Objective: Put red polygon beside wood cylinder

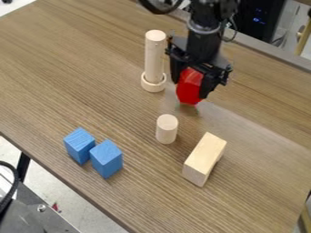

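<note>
My gripper [189,88] is in the upper middle of the camera view, pointing down and shut on the red polygon [190,85]. The polygon stands upright between the fingers, its lower end at or just above the table; I cannot tell whether it touches. A short wood cylinder [166,129] stands upright below and slightly left of it, with a gap between them. To the polygon's left, a tall wood cylinder [155,55] stands upright with a wooden ring [153,83] around its base.
Two blue blocks [78,145] [106,158] stand close together at the lower left. A rectangular wood block [204,159] is on the table right of and below the short cylinder. The brown table [67,68] has its near edge running diagonally at the lower left.
</note>
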Robot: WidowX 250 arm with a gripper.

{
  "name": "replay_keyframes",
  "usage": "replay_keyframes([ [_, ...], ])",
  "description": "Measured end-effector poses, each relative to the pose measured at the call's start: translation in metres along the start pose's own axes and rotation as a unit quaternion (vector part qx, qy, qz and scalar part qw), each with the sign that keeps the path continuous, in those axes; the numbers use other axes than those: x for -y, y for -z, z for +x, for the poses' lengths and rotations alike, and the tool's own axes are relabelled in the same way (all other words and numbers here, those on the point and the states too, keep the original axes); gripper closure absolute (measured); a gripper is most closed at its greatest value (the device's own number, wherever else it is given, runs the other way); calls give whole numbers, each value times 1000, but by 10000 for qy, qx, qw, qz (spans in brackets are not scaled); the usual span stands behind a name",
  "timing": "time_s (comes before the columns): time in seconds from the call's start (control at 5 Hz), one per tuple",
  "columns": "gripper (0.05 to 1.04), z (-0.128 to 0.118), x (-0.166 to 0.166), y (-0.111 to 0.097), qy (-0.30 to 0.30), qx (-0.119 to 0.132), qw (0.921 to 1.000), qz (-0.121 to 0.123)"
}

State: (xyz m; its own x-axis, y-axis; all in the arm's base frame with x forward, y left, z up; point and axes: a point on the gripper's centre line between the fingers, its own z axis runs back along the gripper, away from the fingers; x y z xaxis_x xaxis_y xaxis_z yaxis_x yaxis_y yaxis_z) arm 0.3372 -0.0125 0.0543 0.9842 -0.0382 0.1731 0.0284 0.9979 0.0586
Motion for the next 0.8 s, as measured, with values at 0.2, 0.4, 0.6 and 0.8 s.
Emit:
replay_keyframes([
  [0.2, 312, -5, 0, 4, -31, -54, 10000, -1],
  [0.4, 245, -8, 1, 3, -155, -144, 9998, 7],
  [0.6, 78, -9, 5, 2, -295, -203, 9993, -104],
  [0.8, 83, -1, 5, -13, -303, 8, 9994, -145],
])
